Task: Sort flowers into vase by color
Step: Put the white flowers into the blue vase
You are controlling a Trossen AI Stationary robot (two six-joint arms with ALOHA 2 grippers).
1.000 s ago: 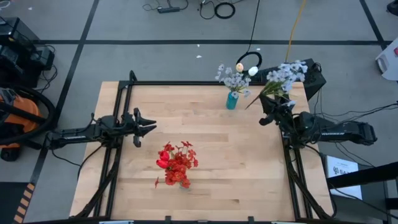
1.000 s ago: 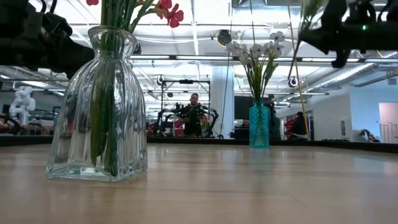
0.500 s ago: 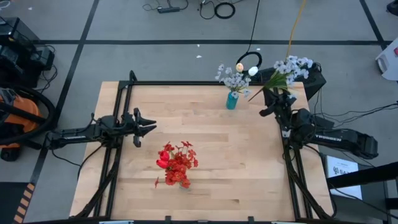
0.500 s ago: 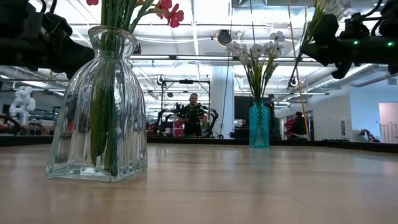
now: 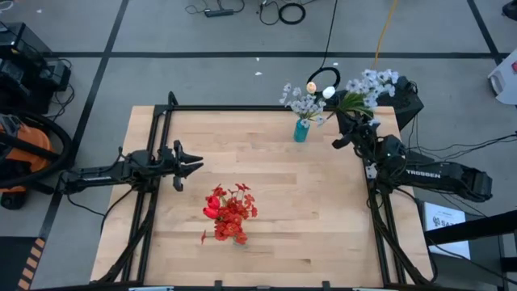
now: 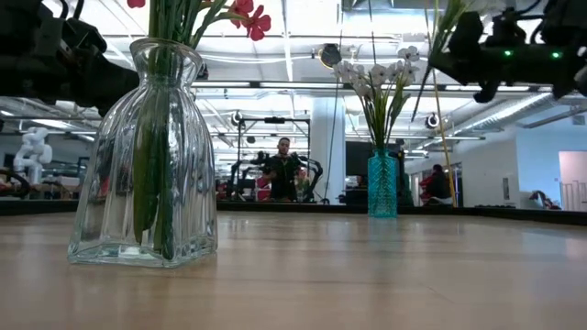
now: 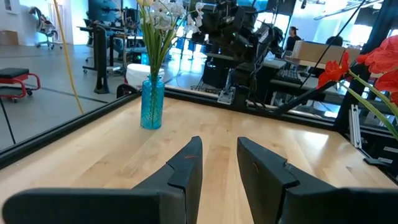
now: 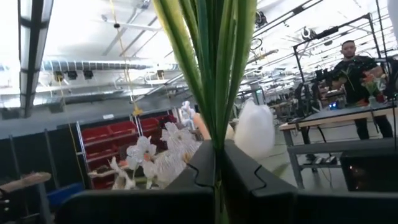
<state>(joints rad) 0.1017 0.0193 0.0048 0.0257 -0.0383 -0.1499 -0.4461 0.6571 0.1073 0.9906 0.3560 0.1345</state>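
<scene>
High view, upper right: right gripper (image 5: 349, 127) clamped on a white-flowered spray with thin green stalks (image 5: 365, 89), carried just right of the small teal glass vase (image 5: 301, 130) that already holds white blooms. Likely lining up to drop white with white.
High view, left-centre: left gripper (image 5: 194, 166) parked over the pale wood table (image 5: 275, 210), fingers partly apart, holding nothing. Keeps that arm clear of the delivery.
High view, lower centre: red flowers (image 5: 229, 212) sit well apart from the teal vase, so the colour groups don't mix.
High view, edges: teal vase stands near the table's top edge; blossoms of the held spray overhang it. Wide bare wood mid-frame for moving.
Low view, left: clear ribbed glass vase (image 6: 144, 156) close up with green stems inside; red petals at the frame top.
Low view, right: right arm hangs high above the teal vase, held stalk slanting down toward it. Room to descend.
Left wrist view: dark fingers (image 7: 186, 168) show a gap at the bottom, teal vase upper left, bare wood between.
Right wrist view: fingers pinched on the green stalks at centre.
</scene>
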